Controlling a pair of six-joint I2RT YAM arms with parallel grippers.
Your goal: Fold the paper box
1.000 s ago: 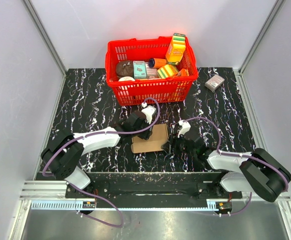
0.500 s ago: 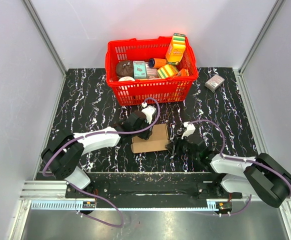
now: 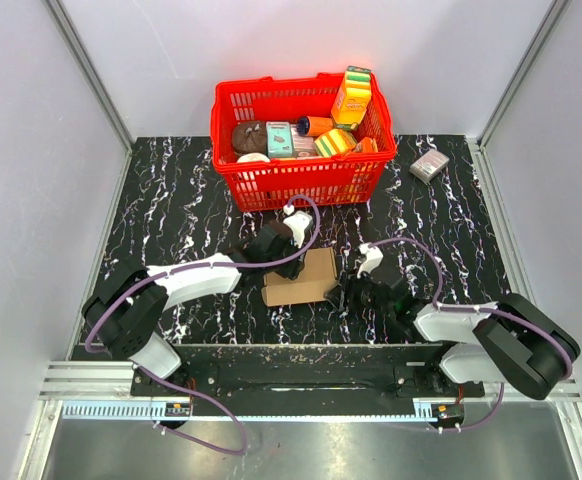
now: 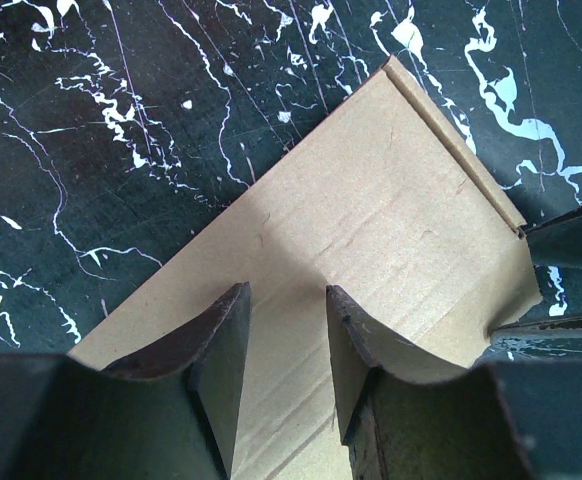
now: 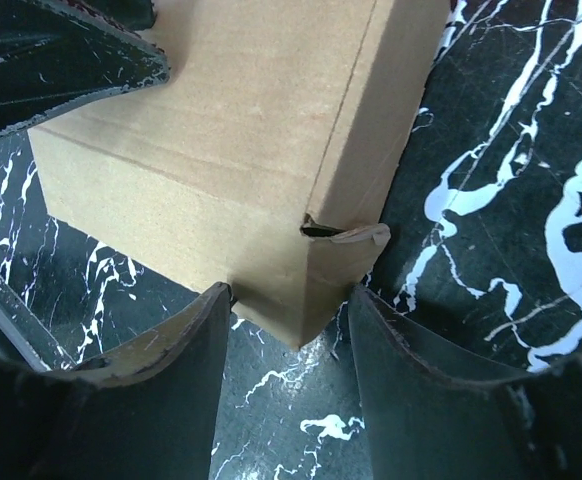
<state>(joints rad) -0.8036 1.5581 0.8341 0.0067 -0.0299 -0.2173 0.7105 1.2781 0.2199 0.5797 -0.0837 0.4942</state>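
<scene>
You are handling the paper box, lying on the worktop just near of the red basket. Your left hand, fingers apart, is resting on its top. Your right hand, fingers apart, is straddling its right corner. It is probably light, thin and easily dented, so be gripping flap edges gently.
</scene>
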